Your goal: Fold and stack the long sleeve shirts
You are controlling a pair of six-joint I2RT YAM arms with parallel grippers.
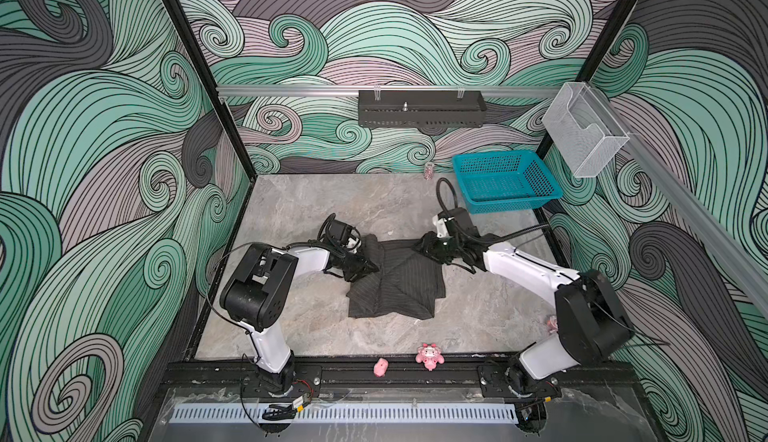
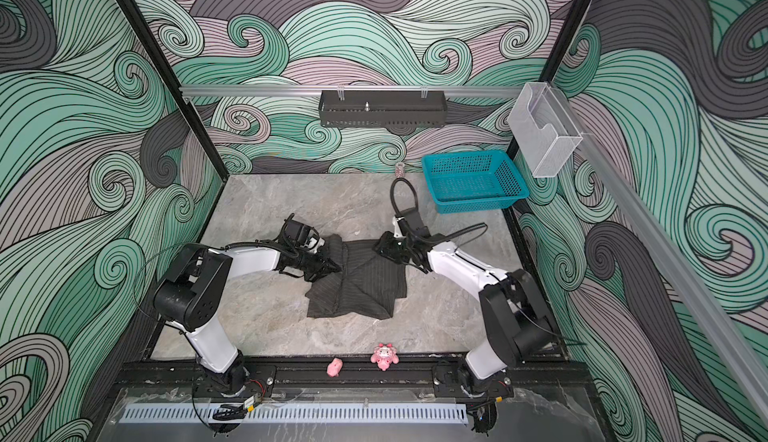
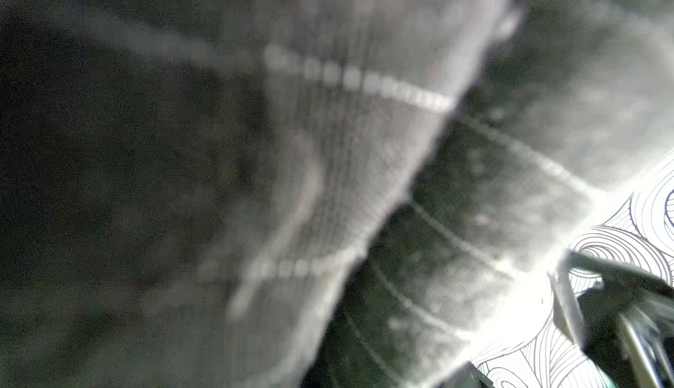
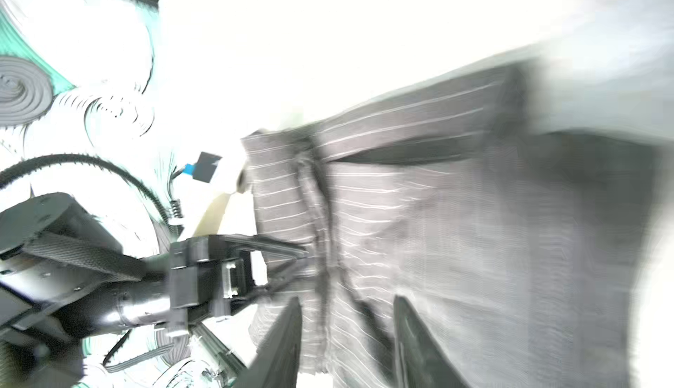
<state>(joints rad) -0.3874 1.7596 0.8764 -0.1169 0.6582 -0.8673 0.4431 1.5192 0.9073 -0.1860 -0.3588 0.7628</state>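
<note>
The long sleeve shirt point(image 1: 399, 286) point(image 2: 361, 290), dark with thin pale pinstripes, lies folded into a rough square at the middle of the table. My left gripper point(image 1: 375, 268) point(image 2: 338, 267) sits at its left edge, shut on a raised fold of the cloth; the right wrist view shows that left gripper point(image 4: 302, 255) pinching the fold. Blurred striped shirt cloth point(image 3: 346, 149) fills the left wrist view and hides those jaws there. My right gripper point(image 1: 419, 246) point(image 4: 346, 300) is over the shirt's far right corner, its jaws apart, with cloth point(image 4: 437, 222) lying beneath and nothing held.
A teal basket point(image 1: 505, 180) stands at the back right with a small jar point(image 1: 429, 170) beside it. Two pink toys point(image 1: 429, 357) point(image 1: 380, 367) lie at the front edge. A black tray point(image 1: 419, 109) and a clear holder point(image 1: 584, 128) hang on the rails.
</note>
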